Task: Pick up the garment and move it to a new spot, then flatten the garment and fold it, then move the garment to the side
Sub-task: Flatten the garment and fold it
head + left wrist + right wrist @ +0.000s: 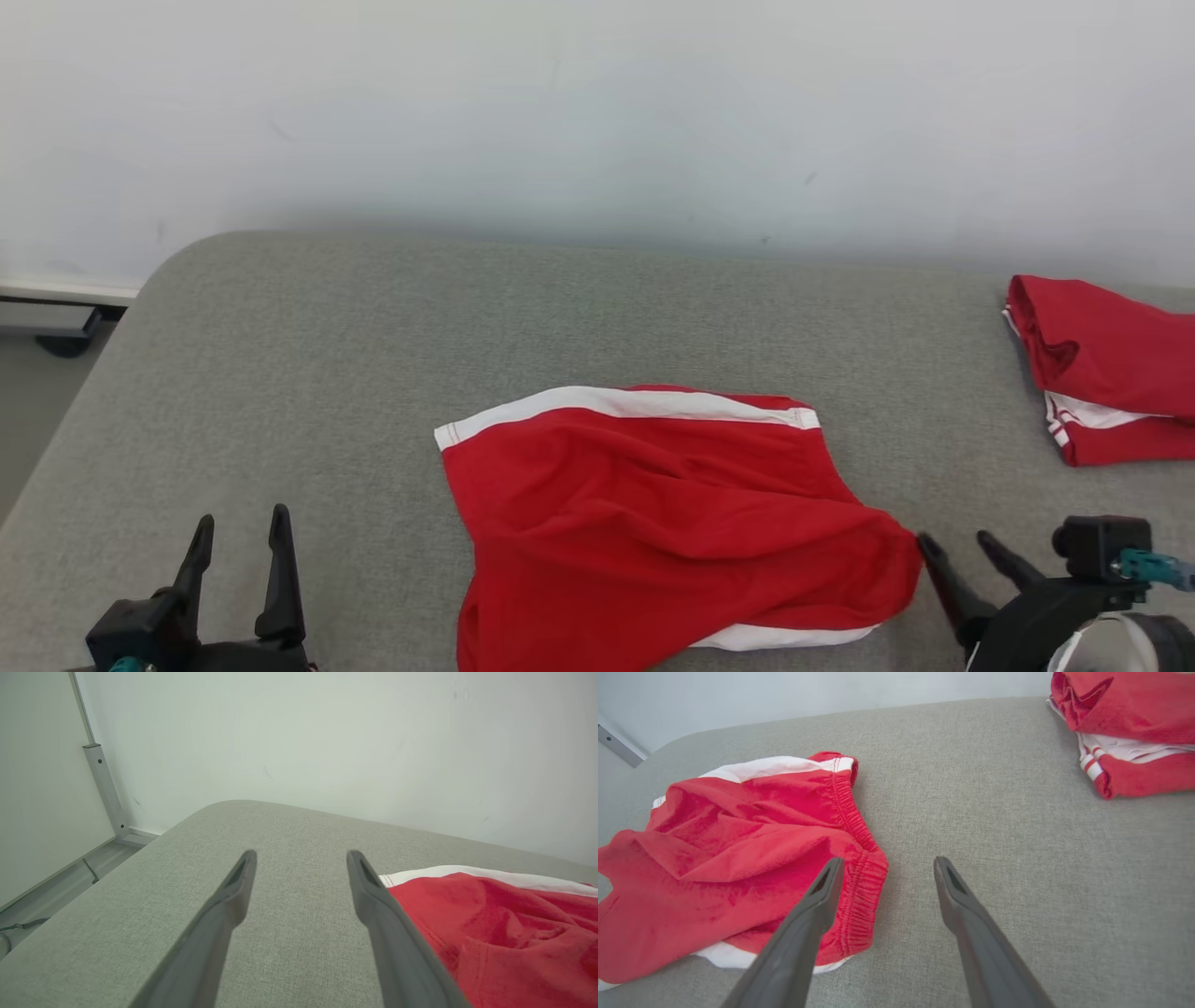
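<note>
Two spread: left claw (242,515), right claw (952,536); garment (653,523) between, edge just beside right claw.

The left gripper (240,523), with two long dark fingers pointing away from the robot, sits to the left of the crumpled red garment with white bands (653,523), apart from it, its fingers parted and empty. The right gripper (954,539) is just beside that garment's right edge, fingers likewise spread and holding nothing. Its left fingertip is at the cloth, but contact cannot be told.
</note>
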